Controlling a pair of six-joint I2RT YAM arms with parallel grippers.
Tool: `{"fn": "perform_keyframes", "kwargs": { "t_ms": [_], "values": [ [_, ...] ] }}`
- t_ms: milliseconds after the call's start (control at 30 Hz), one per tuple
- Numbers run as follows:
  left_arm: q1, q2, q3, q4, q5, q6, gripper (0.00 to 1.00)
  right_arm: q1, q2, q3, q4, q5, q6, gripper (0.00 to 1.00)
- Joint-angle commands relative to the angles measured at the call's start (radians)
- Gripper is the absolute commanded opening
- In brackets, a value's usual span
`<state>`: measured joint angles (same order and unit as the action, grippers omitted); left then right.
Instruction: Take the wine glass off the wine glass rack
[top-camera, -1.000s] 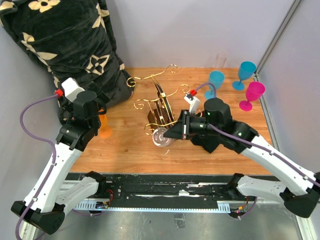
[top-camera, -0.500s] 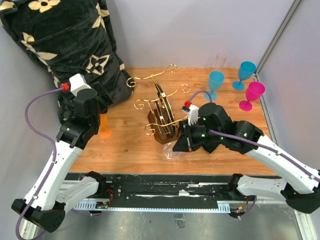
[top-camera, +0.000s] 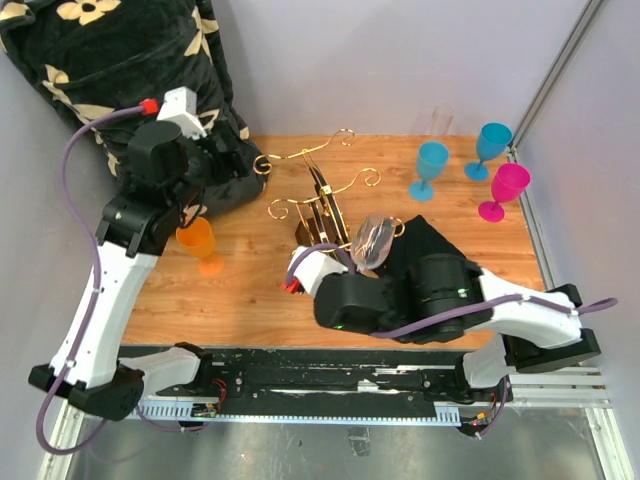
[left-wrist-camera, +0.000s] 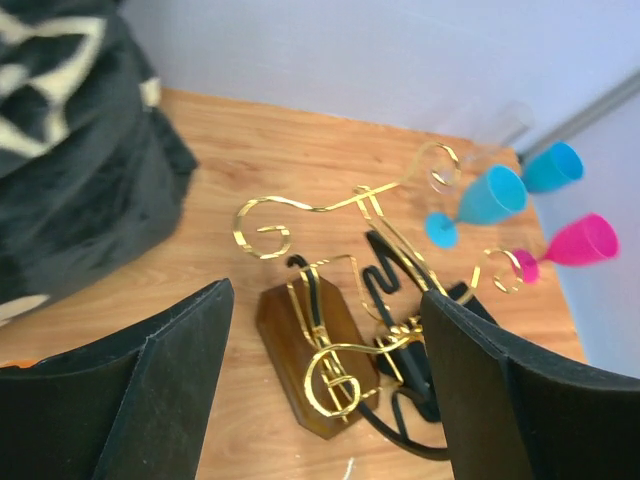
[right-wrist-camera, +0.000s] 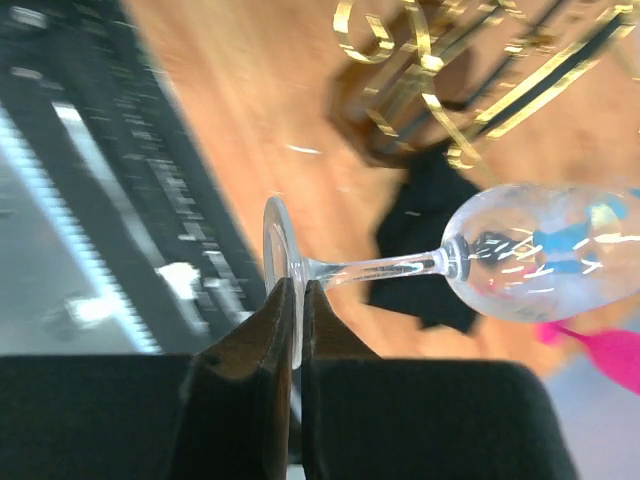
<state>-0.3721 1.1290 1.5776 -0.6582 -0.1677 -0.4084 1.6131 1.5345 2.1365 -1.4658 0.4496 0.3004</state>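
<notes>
**Glass is off the rack, just needs somewhere to land**

So the wine glass (right-wrist-camera: 530, 265) is out of the rack and up in the air. In the right wrist view it's lying pretty much sideways, with the right gripper (right-wrist-camera: 295, 300) clamped tight on the flat foot, pinching the disc edge-on. The stem and bowl stick out past the fingers with nothing under them. From the overhead camera the clear bowl (top-camera: 372, 240) sits just beside the near end of the wine glass rack (top-camera: 320, 215). It looks free of the gold scroll arms, and I can't see any wire hooked around the stem.

The rack itself looks empty in the left wrist view (left-wrist-camera: 340, 330), standing on its brown base in the middle of the table (top-camera: 250, 290).

The left gripper (left-wrist-camera: 328, 292) is spread wide with nothing in it, hanging over the far left side near the black flowery blanket (top-camera: 120, 70) and looking down at the rack.

I'd call the main job done. What's left, if anything, is pulling the glass further away and setting it down upright. Holding it by the foot alone looks a bit sketchy to me.

Other stuff around: an orange cup (top-camera: 197, 240) on the left, and two blue glasses (top-camera: 432, 160) and a pink glass (top-camera: 510, 185) at the far right.
</notes>
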Motion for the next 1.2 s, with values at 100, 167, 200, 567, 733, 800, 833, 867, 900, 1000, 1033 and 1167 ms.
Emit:
{"fn": "perform_keyframes", "kwargs": {
  "t_ms": [100, 167, 200, 567, 733, 800, 833, 867, 900, 1000, 1033, 1167],
  "values": [
    [-0.005, 0.142, 0.136, -0.056, 0.401, 0.0, 0.82, 0.012, -0.07, -0.274, 0.282, 0.503, -0.574, 0.0],
    [-0.005, 0.154, 0.145, -0.032, 0.466, -0.014, 0.83, 0.01, -0.157, -0.414, 0.6, 0.487, -0.782, 0.01],
    [-0.006, 0.157, 0.144, -0.014, 0.507, -0.017, 0.83, 0.008, -0.187, -0.474, 0.717, 0.467, -0.869, 0.01],
    [-0.005, 0.171, 0.156, 0.165, 0.811, -0.081, 0.89, -0.157, -0.164, -0.512, 0.858, 0.219, -1.135, 0.01],
    [-0.005, 0.173, 0.171, 0.17, 0.814, -0.088, 0.9, -0.213, -0.144, -0.498, 0.857, 0.154, -1.123, 0.01],
    [-0.006, 0.174, 0.173, 0.175, 0.826, -0.095, 0.9, -0.224, -0.154, -0.516, 0.885, 0.143, -1.14, 0.01],
    [-0.005, 0.178, 0.173, 0.177, 0.831, -0.098, 0.9, -0.224, -0.158, -0.522, 0.898, 0.135, -1.149, 0.01],
    [-0.005, 0.185, 0.174, 0.172, 0.829, -0.097, 0.9, -0.225, -0.161, -0.521, 0.904, 0.13, -1.153, 0.01],
    [-0.005, 0.192, 0.179, 0.154, 0.821, -0.089, 0.89, -0.226, -0.16, -0.517, 0.907, 0.124, -1.156, 0.01],
    [-0.006, 0.207, 0.175, 0.131, 0.816, -0.072, 0.88, -0.225, -0.153, -0.493, 0.882, 0.096, -1.139, 0.01],
    [-0.006, 0.207, 0.169, 0.133, 0.814, -0.073, 0.87, -0.226, -0.152, -0.49, 0.879, 0.089, -1.138, 0.01],
    [-0.007, 0.224, 0.18, 0.1, 0.776, -0.054, 0.87, -0.223, -0.155, -0.499, 0.891, 0.073, -1.143, 0.01]
  ]
}}
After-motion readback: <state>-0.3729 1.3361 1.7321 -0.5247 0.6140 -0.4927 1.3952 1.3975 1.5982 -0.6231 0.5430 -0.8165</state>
